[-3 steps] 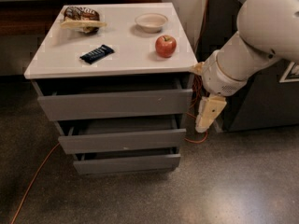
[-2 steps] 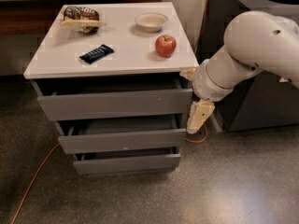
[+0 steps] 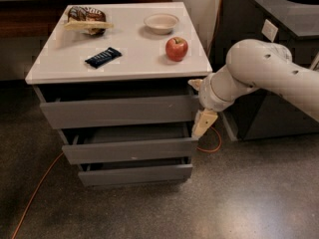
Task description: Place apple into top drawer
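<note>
The red apple (image 3: 177,48) sits on the white cabinet top (image 3: 134,59), near its right front corner. The top drawer (image 3: 117,111) is the highest grey front under the top, with a dark gap above it, and its inside is hidden. My gripper (image 3: 199,103) is at the right end of the top drawer front, below and right of the apple. Its cream fingers stand apart: one fingertip (image 3: 195,84) at the front's upper corner, the other (image 3: 203,123) at its lower corner. It holds nothing.
On the top also lie a cream bowl (image 3: 161,22), a dark blue bar (image 3: 103,57) and a snack bag (image 3: 86,19). Two shorter drawers (image 3: 129,151) are below. An orange cable (image 3: 35,193) runs on the floor. A dark cabinet (image 3: 279,59) stands right, behind my arm.
My arm has moved left, bringing the gripper from beside the cabinet down to the right end of the top drawer front. The apple and the other things have not moved.
</note>
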Tool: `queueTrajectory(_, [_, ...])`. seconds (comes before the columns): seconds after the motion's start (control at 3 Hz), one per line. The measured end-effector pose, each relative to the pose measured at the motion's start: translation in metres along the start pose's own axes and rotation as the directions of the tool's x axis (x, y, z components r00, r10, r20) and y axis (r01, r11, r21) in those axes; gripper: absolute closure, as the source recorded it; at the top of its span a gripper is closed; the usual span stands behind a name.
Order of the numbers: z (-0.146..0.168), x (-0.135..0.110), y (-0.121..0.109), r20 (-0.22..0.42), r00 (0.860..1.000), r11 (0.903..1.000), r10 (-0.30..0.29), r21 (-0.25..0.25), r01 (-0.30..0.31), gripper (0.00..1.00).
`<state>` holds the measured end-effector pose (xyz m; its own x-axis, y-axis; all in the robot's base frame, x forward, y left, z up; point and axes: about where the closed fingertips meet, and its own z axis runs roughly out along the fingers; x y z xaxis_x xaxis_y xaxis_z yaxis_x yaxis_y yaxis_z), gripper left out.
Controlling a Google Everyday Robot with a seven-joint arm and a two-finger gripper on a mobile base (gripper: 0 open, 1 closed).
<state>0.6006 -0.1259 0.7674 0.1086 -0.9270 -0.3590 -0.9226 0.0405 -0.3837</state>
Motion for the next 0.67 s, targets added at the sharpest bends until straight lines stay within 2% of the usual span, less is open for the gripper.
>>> queueTrajectory(0.67, [0.072, 0.008, -0.011, 0.025, 0.998, 0.998, -0.062, 0.009, 0.062, 0.0])
